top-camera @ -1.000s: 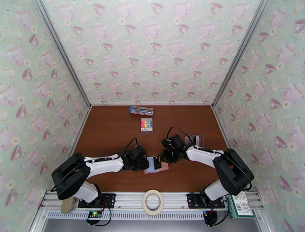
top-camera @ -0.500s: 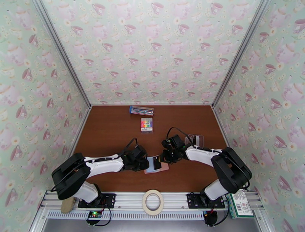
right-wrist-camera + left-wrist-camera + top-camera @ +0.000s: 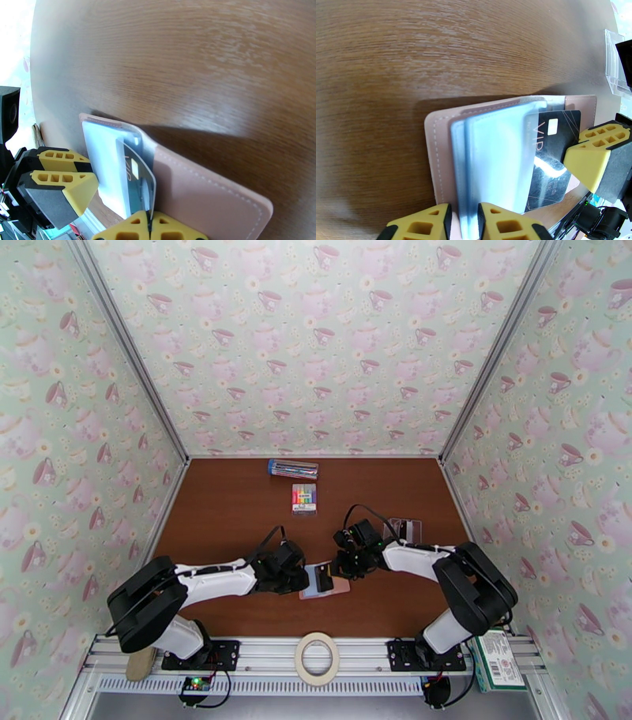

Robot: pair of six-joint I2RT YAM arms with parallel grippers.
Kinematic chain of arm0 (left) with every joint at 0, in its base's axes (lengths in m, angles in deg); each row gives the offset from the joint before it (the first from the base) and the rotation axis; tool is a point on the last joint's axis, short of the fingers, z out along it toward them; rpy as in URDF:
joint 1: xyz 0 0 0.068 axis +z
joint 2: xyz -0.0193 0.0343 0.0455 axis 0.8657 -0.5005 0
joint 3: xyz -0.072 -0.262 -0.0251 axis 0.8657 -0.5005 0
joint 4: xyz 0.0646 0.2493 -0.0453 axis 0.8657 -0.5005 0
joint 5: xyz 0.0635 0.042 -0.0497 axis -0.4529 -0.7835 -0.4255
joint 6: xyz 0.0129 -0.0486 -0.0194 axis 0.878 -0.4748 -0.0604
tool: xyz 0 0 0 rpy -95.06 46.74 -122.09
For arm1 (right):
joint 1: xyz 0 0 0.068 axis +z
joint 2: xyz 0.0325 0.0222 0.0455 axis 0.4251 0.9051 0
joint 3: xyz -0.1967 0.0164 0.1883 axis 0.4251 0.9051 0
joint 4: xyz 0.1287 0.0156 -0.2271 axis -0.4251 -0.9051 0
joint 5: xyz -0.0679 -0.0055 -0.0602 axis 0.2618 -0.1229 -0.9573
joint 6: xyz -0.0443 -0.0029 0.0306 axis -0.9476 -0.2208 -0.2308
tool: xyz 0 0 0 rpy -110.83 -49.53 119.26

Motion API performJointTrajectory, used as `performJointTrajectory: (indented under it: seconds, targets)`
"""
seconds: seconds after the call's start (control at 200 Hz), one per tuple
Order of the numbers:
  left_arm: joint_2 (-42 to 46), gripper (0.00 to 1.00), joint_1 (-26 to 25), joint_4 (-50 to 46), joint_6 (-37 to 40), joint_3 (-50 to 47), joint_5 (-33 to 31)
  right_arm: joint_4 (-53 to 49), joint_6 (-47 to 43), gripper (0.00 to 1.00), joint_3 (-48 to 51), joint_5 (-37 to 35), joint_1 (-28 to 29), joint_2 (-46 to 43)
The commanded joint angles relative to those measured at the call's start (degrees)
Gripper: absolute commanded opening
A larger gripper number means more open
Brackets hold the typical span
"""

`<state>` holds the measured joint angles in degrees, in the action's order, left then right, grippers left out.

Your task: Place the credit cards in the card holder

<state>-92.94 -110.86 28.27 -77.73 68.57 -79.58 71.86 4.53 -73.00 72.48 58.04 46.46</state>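
The dark card (image 3: 138,189), pinched in the shut right gripper (image 3: 150,227), sits partly inside a pocket of the single card holder (image 3: 340,586), which lies open on the surface (image 3: 237,516) with its sleeves nipped by the narrowly closed left gripper (image 3: 464,221). A straight, deeper push is called for next, then release. One dark card is counted; the pale cards (image 3: 404,529) beside the right arm cannot be counted.

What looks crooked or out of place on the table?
The dark grey plastic VIP card sticks out at a slant from the clear pocket of the dusty-pink leather-like card holder, only partly in. The right tool is shut on its edge; the left tool pinches the pocket. Nothing looks spilled or damaged.
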Motion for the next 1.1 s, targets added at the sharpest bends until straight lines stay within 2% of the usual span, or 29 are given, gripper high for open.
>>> performJointTrajectory:
  seconds: [0.0,1.092]
  targets:
    - [-2.1,0.27,0.4,-0.9,0.6,0.5,-0.5,-2.0,-0.3,0.00,0.3,-1.3,0.3,2.4]
    - [-2.1,0.27,0.3,-0.1,0.2,0.2,-0.5,6.1,7.8,0.00,1.3,-3.3,4.5,5.1]
